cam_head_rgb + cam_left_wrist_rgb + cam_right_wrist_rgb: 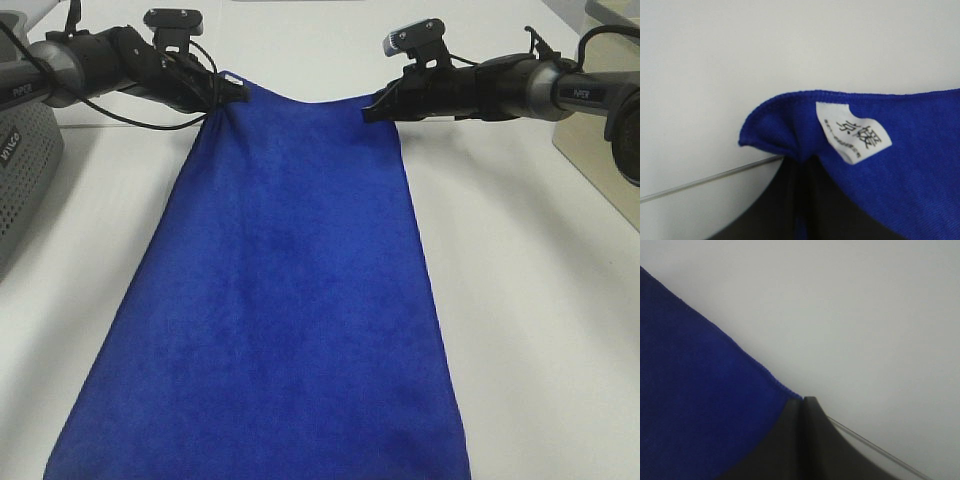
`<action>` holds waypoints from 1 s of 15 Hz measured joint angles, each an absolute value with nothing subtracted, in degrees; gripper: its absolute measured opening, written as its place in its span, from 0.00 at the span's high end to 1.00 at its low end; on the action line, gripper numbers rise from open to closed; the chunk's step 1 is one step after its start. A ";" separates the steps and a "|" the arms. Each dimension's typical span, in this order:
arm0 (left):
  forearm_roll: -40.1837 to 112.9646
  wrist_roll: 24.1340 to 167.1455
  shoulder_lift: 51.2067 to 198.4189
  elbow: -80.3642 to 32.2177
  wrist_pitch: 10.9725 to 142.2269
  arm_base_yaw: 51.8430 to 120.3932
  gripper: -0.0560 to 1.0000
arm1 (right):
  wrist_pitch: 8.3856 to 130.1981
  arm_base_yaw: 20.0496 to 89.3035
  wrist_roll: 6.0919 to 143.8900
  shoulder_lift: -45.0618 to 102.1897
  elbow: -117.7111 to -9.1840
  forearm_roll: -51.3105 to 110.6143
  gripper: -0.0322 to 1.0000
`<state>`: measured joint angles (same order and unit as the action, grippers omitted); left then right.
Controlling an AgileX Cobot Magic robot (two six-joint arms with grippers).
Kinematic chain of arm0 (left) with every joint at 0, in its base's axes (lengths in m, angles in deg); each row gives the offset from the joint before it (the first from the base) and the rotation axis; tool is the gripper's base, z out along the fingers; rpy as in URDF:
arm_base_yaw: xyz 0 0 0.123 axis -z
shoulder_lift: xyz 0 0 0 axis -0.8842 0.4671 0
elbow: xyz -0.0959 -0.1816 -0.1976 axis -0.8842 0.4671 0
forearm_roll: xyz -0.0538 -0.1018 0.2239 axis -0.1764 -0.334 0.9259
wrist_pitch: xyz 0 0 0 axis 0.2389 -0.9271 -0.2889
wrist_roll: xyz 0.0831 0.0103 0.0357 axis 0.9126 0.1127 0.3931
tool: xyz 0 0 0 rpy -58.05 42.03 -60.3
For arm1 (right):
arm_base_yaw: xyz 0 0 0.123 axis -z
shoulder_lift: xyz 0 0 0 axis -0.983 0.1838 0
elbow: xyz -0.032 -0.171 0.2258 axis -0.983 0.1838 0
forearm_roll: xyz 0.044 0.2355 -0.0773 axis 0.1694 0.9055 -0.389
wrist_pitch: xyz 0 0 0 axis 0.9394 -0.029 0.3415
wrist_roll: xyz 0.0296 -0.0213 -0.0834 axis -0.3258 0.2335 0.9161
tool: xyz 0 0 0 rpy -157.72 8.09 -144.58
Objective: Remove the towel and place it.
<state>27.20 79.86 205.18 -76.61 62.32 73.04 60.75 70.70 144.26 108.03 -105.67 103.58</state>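
The towel (290, 300) is a big deep-blue cloth hanging lifted by its two far corners, its lower part spreading toward the front of the exterior high view. My left gripper (232, 92) is shut on the far-left corner. In the left wrist view that corner of the towel (790, 125) shows its stitched edge and a white tag (852, 131), pinched between my dark fingers (770, 210). My right gripper (377, 106) is shut on the far-right corner. The right wrist view shows the towel (695, 405) edge running into the closed fingers (820, 445).
A grey perforated box (22, 170) stands at the left edge of the white table (540, 300). A beige tray-like object (600, 170) lies at the right edge, and a pale container (612, 15) sits at the far right corner.
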 joint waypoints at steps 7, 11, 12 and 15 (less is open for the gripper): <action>27.20 79.92 208.33 -76.61 64.04 73.04 0.69 | 60.87 70.70 144.43 108.32 -105.61 104.95 0.66; 27.49 79.92 208.56 -76.61 66.50 73.04 0.32 | 61.16 70.70 143.46 108.32 -105.61 105.12 0.42; 28.63 79.92 208.33 -76.61 66.62 73.04 0.29 | 61.16 70.70 141.91 107.92 -105.56 104.38 0.41; 33.22 79.92 206.38 -76.95 62.21 73.04 0.28 | 58.35 70.70 133.43 104.60 -105.50 95.44 0.41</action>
<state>33.22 79.92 206.38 -76.95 62.21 73.04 58.35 70.70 133.43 104.60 -105.50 95.44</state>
